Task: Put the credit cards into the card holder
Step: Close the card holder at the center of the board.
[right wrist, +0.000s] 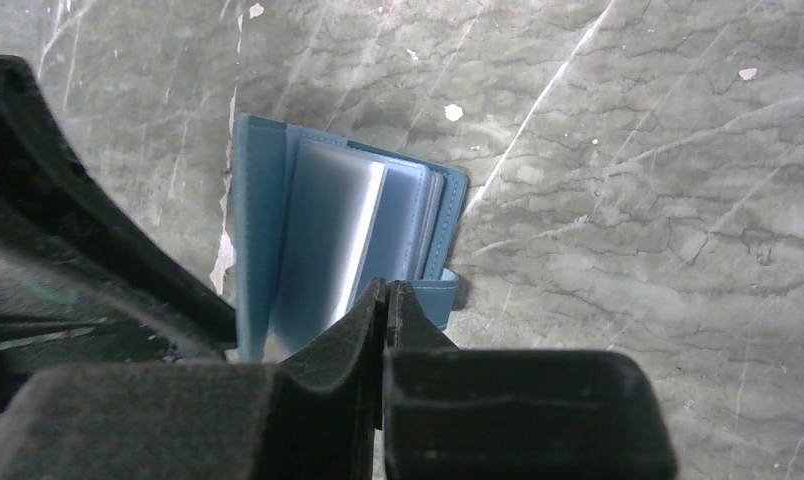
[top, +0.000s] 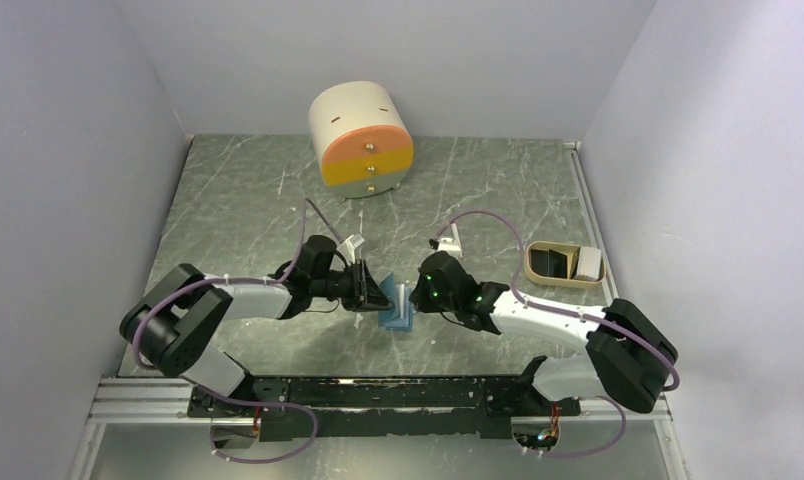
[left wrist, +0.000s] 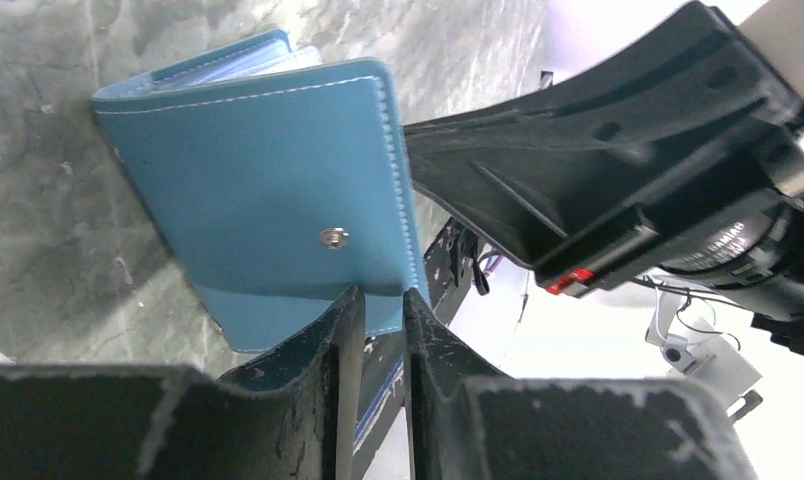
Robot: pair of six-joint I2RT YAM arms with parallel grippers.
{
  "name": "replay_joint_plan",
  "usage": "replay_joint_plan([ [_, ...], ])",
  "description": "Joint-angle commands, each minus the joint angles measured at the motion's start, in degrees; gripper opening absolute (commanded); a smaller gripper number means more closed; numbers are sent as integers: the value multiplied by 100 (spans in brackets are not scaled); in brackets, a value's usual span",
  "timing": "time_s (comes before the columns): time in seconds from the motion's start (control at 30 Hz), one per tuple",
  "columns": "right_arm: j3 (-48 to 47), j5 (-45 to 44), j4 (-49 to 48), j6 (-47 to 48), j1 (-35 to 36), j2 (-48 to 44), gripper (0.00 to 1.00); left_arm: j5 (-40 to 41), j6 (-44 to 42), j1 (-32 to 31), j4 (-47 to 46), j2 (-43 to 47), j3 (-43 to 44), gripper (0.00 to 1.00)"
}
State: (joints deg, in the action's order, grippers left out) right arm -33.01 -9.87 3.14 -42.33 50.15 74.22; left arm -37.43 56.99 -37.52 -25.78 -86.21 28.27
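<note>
Teal-blue stitched sheet, leather or something like it, made up the card holder (left wrist: 268, 180), which was held up off the marble-patterned table (top: 498, 190) between the two arms, near the middle of the near half of the surface. The left gripper (left wrist: 383, 300) was open to a narrow slit at the face of the outer cover, just below the metal snap stud (left wrist: 333, 237). The right gripper (right wrist: 386, 300) was pinched almost flat on the opposite cover or an inner leaf; which of the two could not be told from its wrist view. Between the covers a fan of clear, glossy sleeves (right wrist: 333, 230) was spread partly open. The holder was judged light and limp at its fold, the covers being stiff enough to be held by an edge but likely to swing or close if one side were let go. The sleeves were judged thin, slippery and easily creased, so hold was better kept on the stitched cover edges than on the plastic. No card was seen at the holder. A dark flat shape (top: 550, 262) lay in the beige tray (top: 563, 284), well apart to the right, and whether it was the credit cards could not be told. Cards of that kind would be expected to be rigid, smooth and hard to lift from a flat floor, best taken by a short edge.
</note>
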Motion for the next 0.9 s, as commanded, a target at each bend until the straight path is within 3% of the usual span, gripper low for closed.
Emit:
replay_joint_plan([
  [0.0,170,-156,-179,-76,15,-270,0,-33,-162,-41,-153,-302,267,26],
  [0.1,282,-211,-243,-100,10,-361,0,-152,-357,-45,7,-568,557,31],
  [0.23,245,-228,-120,-51,-4,-392,0,-69,-644,-28,463,-611,859,30],
  [0.43,108,-255,161,-57,-8,-595,0,974,-1152,-19,1942,-524,1234,31],
  [0.87,-65,25,-264,-17,-1,-260,0,781,-1361,-20,1838,-1272,1377,29],
])
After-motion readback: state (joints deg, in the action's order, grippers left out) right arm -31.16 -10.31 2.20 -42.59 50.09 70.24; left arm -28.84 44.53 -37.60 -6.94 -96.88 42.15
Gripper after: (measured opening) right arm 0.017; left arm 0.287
